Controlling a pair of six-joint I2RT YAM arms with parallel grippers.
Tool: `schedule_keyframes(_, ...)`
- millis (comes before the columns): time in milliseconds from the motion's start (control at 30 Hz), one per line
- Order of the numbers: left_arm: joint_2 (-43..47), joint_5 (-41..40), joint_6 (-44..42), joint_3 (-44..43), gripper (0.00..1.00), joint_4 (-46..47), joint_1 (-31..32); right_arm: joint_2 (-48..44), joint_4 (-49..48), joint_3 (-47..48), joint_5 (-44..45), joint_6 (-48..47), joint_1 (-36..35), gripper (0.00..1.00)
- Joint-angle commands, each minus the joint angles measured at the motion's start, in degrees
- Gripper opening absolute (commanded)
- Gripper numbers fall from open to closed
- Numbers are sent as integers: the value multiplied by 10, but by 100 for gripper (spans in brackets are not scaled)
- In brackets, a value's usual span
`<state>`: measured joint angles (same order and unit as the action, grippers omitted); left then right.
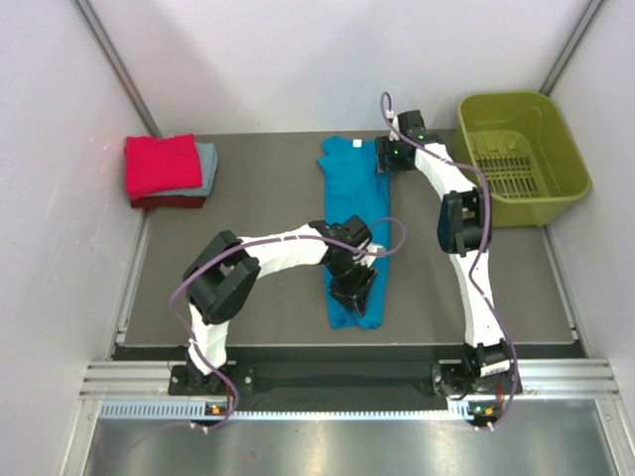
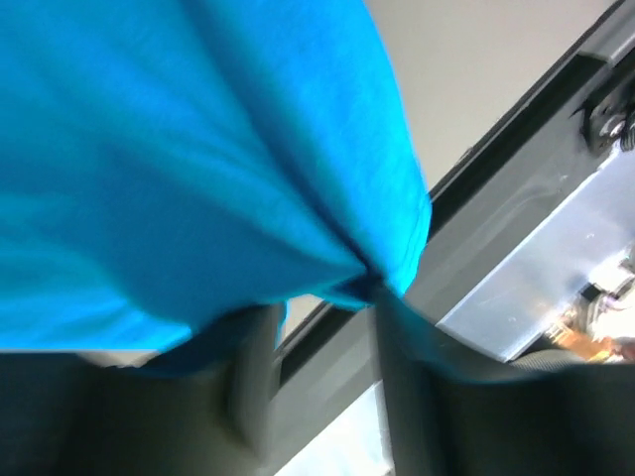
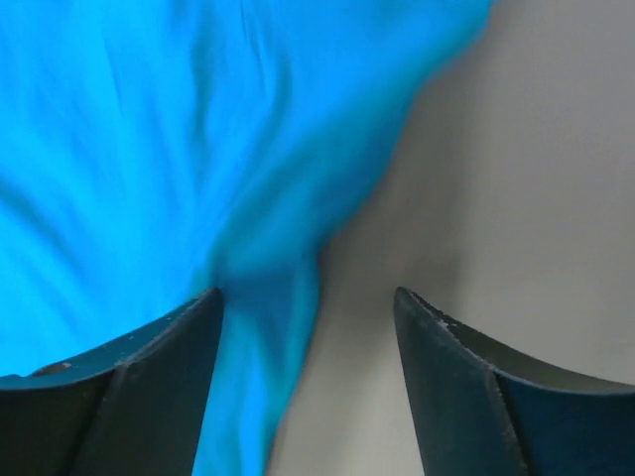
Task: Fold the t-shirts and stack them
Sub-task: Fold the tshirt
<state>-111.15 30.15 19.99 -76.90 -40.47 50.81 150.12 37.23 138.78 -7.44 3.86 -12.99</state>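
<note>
The teal-blue shirt (image 1: 349,203) lies on the grey bench (image 1: 268,188) as a long narrow strip, folded lengthwise. One short end points toward the arm bases and the other toward the back wall.

The left arm (image 1: 288,248) reaches in from the shirt's left side, and the left fingers (image 2: 253,387) sit over the shirt's near end. In the left wrist view the teal fabric gathers to a tight point right at the fingertips and fans out in folds from there, but these fingers are opening at the shirt's near edge. That view is blurred, and whether any cloth is still caught cannot be made out. Past the bunched cloth it shows the bench's dark front edge and a metal rail.

At the shirt's far right corner, the right arm (image 1: 466,248) brings the right fingers (image 3: 129,397) down toward the bench. They are spread apart and released. A narrow tongue of teal cloth runs between them, close against one finger, with bare bench beside the other. Whether the tips touch the cloth cannot be told.

Well to the left of the shirt's far end, a folded red shirt (image 1: 162,164) lies on top of a folded grey-blue shirt (image 1: 208,167), whose edge shows on the side facing the teal one. A darker red layer peeks out under the stack's near edge. Well to the right of the shirt's far end, beyond the right arm, stands an olive-green basket (image 1: 536,210).
</note>
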Motion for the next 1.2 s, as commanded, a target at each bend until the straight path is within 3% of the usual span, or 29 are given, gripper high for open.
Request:
schedule_keyframes(0,77,-20,-32,7,51,-22,-4,-129,22,-94,18,2,-2,70)
schedule_keyframes(33,112,-32,-41,12,59,-30,-3,-190,25,-125,14,12,0,73)
schedule_keyframes(233,224,-22,-41,90,64,-26,-60,-440,55,-424,-90,92,7,74)
schedule_keyframes(367,248,13,21,173,65,1,-160,-576,48,-672,-175,135,-18,73)
schedule_keyframes(567,230,51,65,236,65,41,-214,-719,29,-892,-205,173,-46,73)
schedule_keyframes(900,212,109,171,329,65,157,-237,-761,-51,-1049,-286,263,-26,70)
schedule_keyframes(1167,175,109,242,374,63,244,-237,-723,-154,-1078,-343,332,-26,68)
